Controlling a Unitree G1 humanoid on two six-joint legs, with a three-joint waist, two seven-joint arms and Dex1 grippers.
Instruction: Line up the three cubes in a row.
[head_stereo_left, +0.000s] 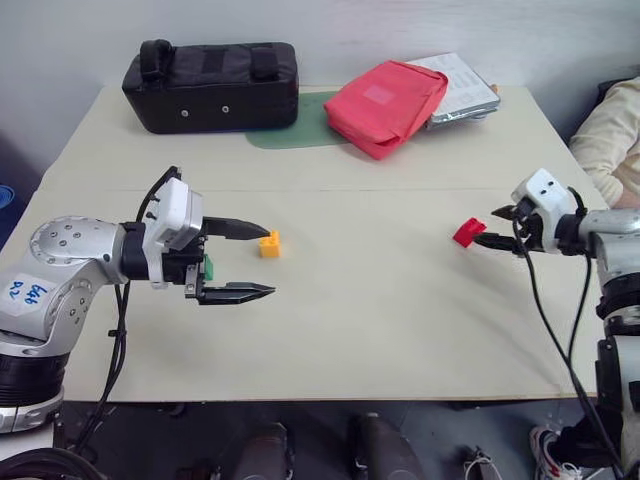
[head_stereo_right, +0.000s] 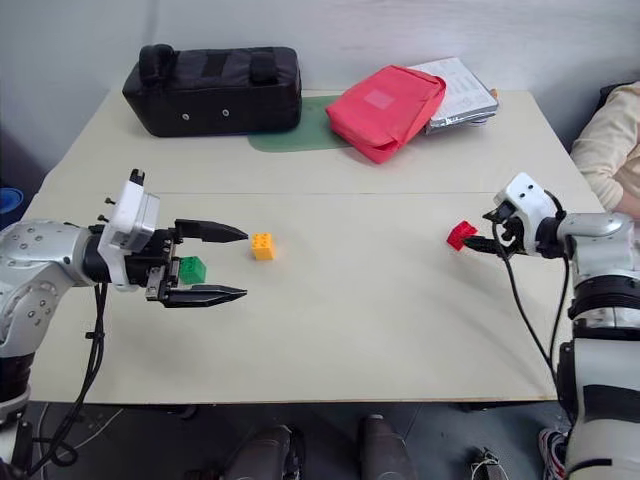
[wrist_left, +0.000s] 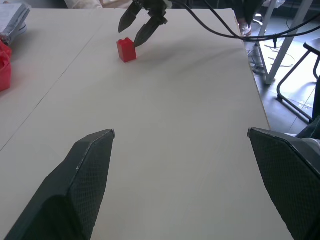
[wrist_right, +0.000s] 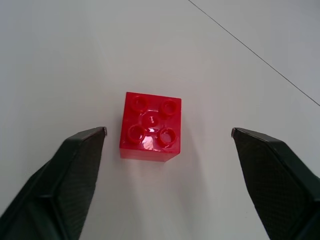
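The red cube (wrist_right: 151, 126) lies studs up on the table's right side, also visible as the red cube (head_stereo_left: 467, 232). My right gripper (wrist_right: 168, 131) is open, a finger on each side of it, touching neither face. Toward the left lies the orange-yellow cube (head_stereo_right: 263, 246), with the green cube (head_stereo_right: 192, 269) a little nearer to me. My left gripper (head_stereo_right: 245, 264) hovers open above the table with nothing between its fingers. The green cube sits under its finger bases, and the orange-yellow cube lies just past its upper fingertip.
A black bag (head_stereo_left: 210, 85) stands at the back left, beside a green mat (head_stereo_left: 290, 132). A red pouch (head_stereo_left: 388, 105) and a booklet (head_stereo_left: 462, 85) lie at the back right. A person's sleeve (head_stereo_left: 612, 140) shows past the table's right edge.
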